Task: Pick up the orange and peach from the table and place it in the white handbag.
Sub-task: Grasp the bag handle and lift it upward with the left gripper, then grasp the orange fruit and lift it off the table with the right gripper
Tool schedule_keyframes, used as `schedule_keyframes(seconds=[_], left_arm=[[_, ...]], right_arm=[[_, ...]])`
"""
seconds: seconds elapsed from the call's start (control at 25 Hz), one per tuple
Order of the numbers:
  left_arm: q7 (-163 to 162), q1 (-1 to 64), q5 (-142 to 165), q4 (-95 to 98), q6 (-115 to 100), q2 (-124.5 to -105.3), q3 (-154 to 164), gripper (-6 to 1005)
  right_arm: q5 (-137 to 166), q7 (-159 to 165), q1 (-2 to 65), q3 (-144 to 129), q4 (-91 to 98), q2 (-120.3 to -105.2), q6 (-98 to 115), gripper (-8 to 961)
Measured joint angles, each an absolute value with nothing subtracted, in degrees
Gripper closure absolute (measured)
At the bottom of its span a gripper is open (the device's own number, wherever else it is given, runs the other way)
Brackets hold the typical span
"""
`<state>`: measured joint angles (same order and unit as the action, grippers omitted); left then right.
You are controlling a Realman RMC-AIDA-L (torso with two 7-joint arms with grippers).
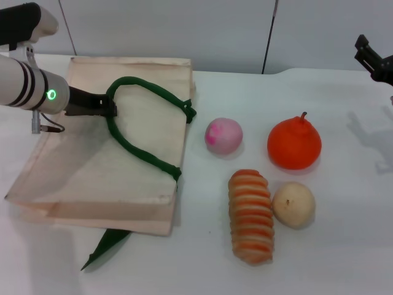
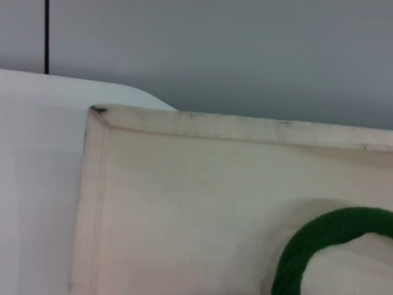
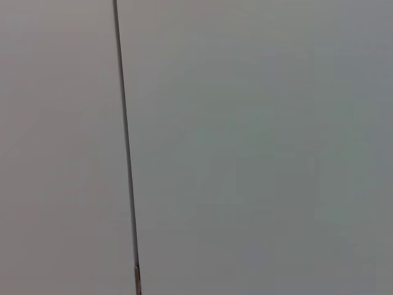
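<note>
The orange [image 1: 294, 144] sits on the white table right of centre, its stem up. To its left lies the pink peach [image 1: 223, 136], close to the edge of the white handbag [image 1: 92, 178]. The handbag lies flat on the left side of the table. My left gripper [image 1: 105, 108] is over the bag, shut on its green handle [image 1: 147, 92], which lies in a loop on the fabric. In the left wrist view the bag's cloth [image 2: 202, 203] and a loop of the green handle [image 2: 313, 239] show. My right gripper [image 1: 373, 59] hangs open at the far right, above the table, away from the fruit.
A striped orange-and-cream loaf [image 1: 250, 216] and a beige-yellow round fruit [image 1: 293, 204] lie in front of the orange. A green tab [image 1: 107, 246] sticks out from under the bag's near edge. The right wrist view shows only the grey wall.
</note>
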<state>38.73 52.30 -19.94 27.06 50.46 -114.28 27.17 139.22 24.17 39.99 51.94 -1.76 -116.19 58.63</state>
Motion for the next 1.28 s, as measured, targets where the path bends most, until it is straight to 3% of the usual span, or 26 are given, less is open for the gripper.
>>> schedule_keyframes(seconds=[0.56, 1.08, 1.28], left_arm=[[52.74, 49.06, -37.04, 27.61, 52.61, -114.56, 27.25, 879], [70.09, 41.76, -65.87, 27.41, 72.71, -110.81, 27.07, 879], [72.48, 40.32, -70.3, 27.35, 76.07, -110.41, 27.02, 879]], right_arm=[[139.15, 24.17, 39.48, 51.94, -1.52, -116.19, 58.64, 79], [142.0, 25.08, 38.88, 50.81, -1.03, -116.17, 62.56, 79], [147.07, 29.62, 39.27, 49.08, 2.4, -115.65, 68.71, 79]])
